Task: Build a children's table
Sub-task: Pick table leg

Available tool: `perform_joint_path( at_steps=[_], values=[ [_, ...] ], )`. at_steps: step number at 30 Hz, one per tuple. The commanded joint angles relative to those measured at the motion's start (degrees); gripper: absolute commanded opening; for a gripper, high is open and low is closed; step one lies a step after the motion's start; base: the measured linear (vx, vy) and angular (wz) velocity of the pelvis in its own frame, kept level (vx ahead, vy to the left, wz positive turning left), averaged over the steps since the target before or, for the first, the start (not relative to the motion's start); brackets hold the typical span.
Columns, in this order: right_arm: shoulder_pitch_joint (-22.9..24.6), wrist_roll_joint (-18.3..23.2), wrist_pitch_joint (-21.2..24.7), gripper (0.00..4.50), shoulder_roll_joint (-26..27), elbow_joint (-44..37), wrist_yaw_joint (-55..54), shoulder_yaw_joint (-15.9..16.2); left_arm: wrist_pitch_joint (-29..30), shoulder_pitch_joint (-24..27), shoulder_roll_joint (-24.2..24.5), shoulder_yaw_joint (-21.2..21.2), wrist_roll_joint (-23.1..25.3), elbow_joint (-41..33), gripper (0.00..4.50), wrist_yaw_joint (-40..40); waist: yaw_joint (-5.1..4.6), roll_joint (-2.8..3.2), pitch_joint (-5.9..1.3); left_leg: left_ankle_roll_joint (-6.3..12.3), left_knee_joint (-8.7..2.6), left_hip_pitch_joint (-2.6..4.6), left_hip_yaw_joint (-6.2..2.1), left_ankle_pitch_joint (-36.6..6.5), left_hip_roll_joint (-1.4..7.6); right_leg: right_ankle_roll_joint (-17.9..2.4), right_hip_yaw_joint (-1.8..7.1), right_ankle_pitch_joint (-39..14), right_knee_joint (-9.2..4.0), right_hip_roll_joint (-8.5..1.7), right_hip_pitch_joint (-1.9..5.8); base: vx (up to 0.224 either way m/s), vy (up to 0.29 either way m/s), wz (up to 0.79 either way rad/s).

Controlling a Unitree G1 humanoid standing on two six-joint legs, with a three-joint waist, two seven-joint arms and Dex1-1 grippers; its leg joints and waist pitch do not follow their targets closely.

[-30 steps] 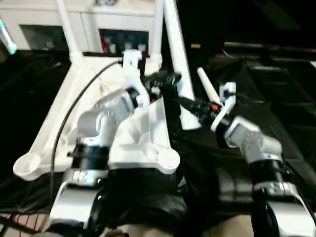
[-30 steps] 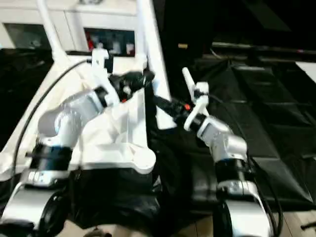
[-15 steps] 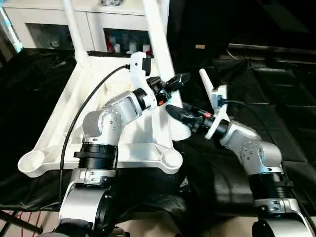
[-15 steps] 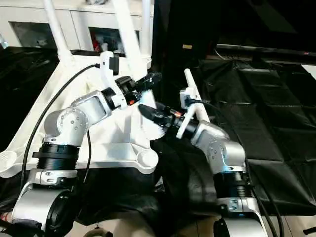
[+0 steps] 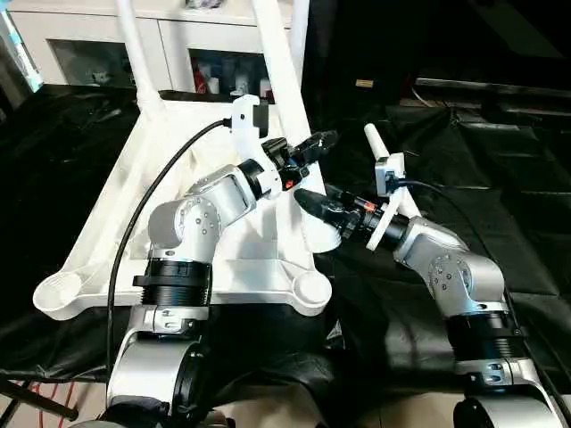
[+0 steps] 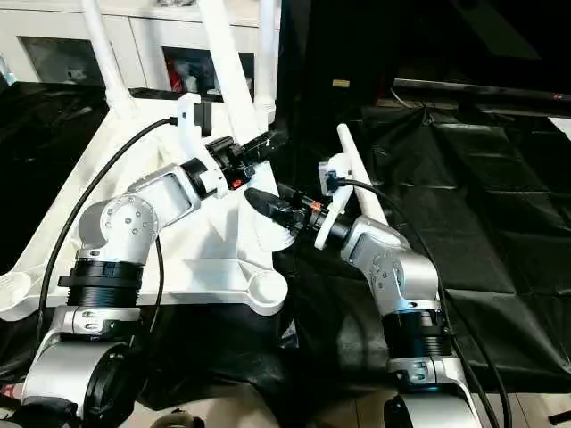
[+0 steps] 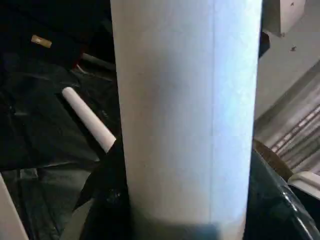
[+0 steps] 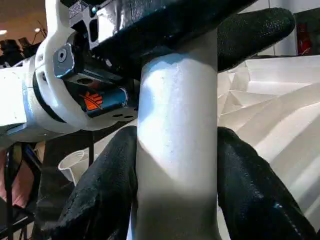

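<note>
The white tabletop (image 5: 98,223) lies upside down on black cloth, ribs up. Its near corner sockets (image 5: 55,290) (image 5: 310,287) are hollow. Two white legs (image 5: 134,45) (image 5: 298,27) stand at its far corners. A third leg (image 5: 278,67) leans over the tabletop's right side, its lower end (image 5: 326,235) beside the right rim. My left gripper (image 5: 314,144) is shut on this leg. Just below it my right gripper (image 5: 308,198) is shut on the same leg, whose tube (image 8: 177,150) sits between the black fingers (image 8: 100,200). A loose leg (image 6: 361,178) lies on the cloth behind my right wrist.
A white glass-door cabinet (image 5: 89,45) stands right behind the tabletop. Crumpled black cloth (image 5: 500,196) covers the surface to the right. A black cable (image 5: 143,223) runs from my left wrist over the tabletop. Red cords (image 5: 45,401) show at the near left.
The view has shifted and steadied. My right gripper has moved leftwards with the leaning leg, under the left gripper, and the leg's top now leans further left.
</note>
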Motion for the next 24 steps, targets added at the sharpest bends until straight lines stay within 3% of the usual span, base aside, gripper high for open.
perform_joint_path(
  at_steps=[1, 3, 5, 6, 9, 10, 14, 19, 24],
  values=[
    [-0.02, -1.59, -0.22, 1.91, -0.33, -0.79, -0.89, 1.55, -0.82, -0.52, -0.14, 0.04, 0.67, -0.74, 1.97, 1.78, 0.15, -0.13, -4.47, 2.08, -3.54, 0.43, -0.48, -9.83, 1.83, -7.2, 2.88, -16.55, -4.77, -3.98, 3.65, 0.0, 0.0, 0.0],
    [-0.03, -1.97, -0.36, 1.91, -0.58, -0.89, -0.79, 1.96, -1.34, -0.56, 0.02, -0.14, 0.86, -0.7, 1.96, 1.63, 0.21, -0.09, -4.5, 2.14, -3.52, 0.47, -0.46, -9.64, 1.82, -7.29, 2.89, -16.26, -4.76, -4.01, 3.66, 0.0, 0.0, 0.0],
    [-0.08, -2.57, -0.32, 2.47, -0.98, -1.02, -0.75, 2.57, -1.51, -0.51, 0.4, -0.59, 0.91, -0.9, 1.95, 0.84, 0.15, -0.08, -4.44, 2.18, -3.54, 0.46, -0.47, -9.63, 1.85, -7.53, 2.89, -15.94, -4.73, -3.96, 3.67, 0.0, 0.0, 0.0],
    [-0.3, -1.41, 2.6, 2.61, -1.74, -1.5, 0.46, 2.9, -1.71, -0.08, 1.48, -2.08, 0.83, -1.9, 1.95, -2.22, 0.15, 0.03, -4.42, 2.26, -3.57, 0.55, -0.46, -9.73, 1.79, -7.49, 2.91, -16.21, -4.83, -3.94, 3.67, 0.0, 0.0, 0.0],
    [-0.63, -0.47, 4.71, 2.92, -2.48, -1.76, 1.45, 3.19, -1.81, 0.31, 2.61, -3.52, 0.58, -2.88, 1.95, -5.63, 0.07, 0.15, -4.41, 2.2, -3.61, 0.58, -0.5, -9.79, 1.81, -7.52, 2.93, -16.09, -4.83, -3.91, 3.7, 0.0, 0.0, 0.0],
    [-1.7, 1.11, 7.59, 3.02, -4.34, -1.72, 3.55, 3.22, -2.0, 1.42, 5.59, -7.4, 0.15, -5.43, 1.94, -13.92, 0.08, 0.15, -4.5, 2.13, -3.68, 0.58, -0.59, -9.72, 1.9, -7.88, 2.96, -15.86, -4.72, -4.05, 3.86, 0.0, 0.0, 0.0],
    [-3.8, 2.73, 10.19, 3.3, -8.07, -1.67, 8.16, 3.44, -1.93, 2.53, 9.64, -12.15, -0.44, -8.35, 1.93, -23.64, -0.07, 0.6, -4.42, 1.58, -3.69, 0.73, -0.51, -10.47, 2.08, -9.02, 3.1, -14.4, -4.4, -3.96, 3.75, 0.0, 0.0, 0.0],
    [-5.27, 2.48, 12.35, 3.34, -11.04, -1.7, 12.18, 5.58, -1.88, 1.86, 11.18, -13.22, -1.6, -8.53, 1.93, -28.09, -0.1, 0.44, -4.29, 0.91, -3.63, 0.81, -0.46, -11.74, 1.91, -8.54, 3.04, -17.25, -4.68, -3.93, 3.84, 0.0, 0.0, 0.0],
    [-5.7, 3.75, 13.89, 3.34, -11.99, -2.71, 14.95, 6.86, -2.15, 2.07, 12.29, -14.6, -1.76, -8.71, 1.93, -31.14, 0.01, 0.42, -4.44, 0.8, -3.54, 0.8, -0.46, -11.05, 1.98, -8.72, 3.09, -16.29, -4.49, -3.93, 3.81, 0.0, 0.0, 0.0]
  ],
)
